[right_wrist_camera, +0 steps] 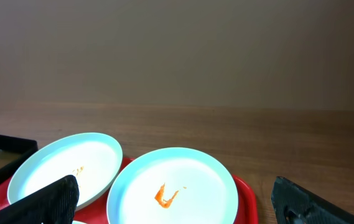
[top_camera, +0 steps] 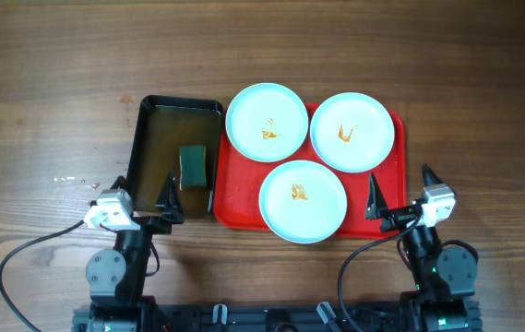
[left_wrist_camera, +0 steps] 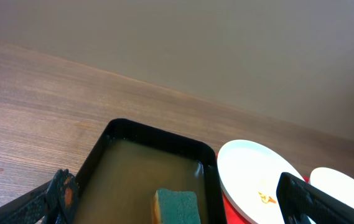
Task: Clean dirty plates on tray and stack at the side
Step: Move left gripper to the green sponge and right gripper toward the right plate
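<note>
At the near edge, left hand (top_camera: 144,187) and right hand (top_camera: 399,180) point forward, spread, empty.

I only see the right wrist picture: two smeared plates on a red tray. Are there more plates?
Observer: Yes, a third plate lies on the tray, nearer the robot, and it is smeared too.
Visitor: And that black corner at my left?
Observer: That is a tub of yellowish liquid with a green sponge in it.
Visitor: Is the other arm holding anything?
Observer: No, the left pincer is open and empty, by the tub's near end.
</note>
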Robot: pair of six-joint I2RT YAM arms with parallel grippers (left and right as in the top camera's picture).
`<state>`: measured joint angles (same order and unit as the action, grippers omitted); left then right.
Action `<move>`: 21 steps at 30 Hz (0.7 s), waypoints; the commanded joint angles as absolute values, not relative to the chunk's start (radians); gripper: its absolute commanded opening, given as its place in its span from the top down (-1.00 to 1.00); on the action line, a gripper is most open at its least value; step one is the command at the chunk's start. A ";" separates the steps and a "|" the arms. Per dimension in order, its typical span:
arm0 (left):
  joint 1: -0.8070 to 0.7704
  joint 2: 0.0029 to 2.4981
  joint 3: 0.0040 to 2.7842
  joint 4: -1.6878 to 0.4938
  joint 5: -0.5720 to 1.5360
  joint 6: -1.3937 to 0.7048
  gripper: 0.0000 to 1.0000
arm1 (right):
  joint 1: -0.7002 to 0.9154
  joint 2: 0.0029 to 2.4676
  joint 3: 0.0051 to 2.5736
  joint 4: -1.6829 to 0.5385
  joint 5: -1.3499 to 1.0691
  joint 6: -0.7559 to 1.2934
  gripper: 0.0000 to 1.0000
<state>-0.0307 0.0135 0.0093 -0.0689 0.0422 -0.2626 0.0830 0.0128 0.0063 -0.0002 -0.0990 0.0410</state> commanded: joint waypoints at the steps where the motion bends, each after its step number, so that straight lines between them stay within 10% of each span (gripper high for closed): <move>1: -0.035 0.007 0.006 -0.076 0.033 -0.242 -1.00 | 0.088 0.009 0.005 0.003 -0.085 0.055 -0.99; 21: -0.035 0.007 0.006 -0.076 0.033 -0.242 -1.00 | 0.088 0.009 0.005 0.003 -0.085 0.055 -0.99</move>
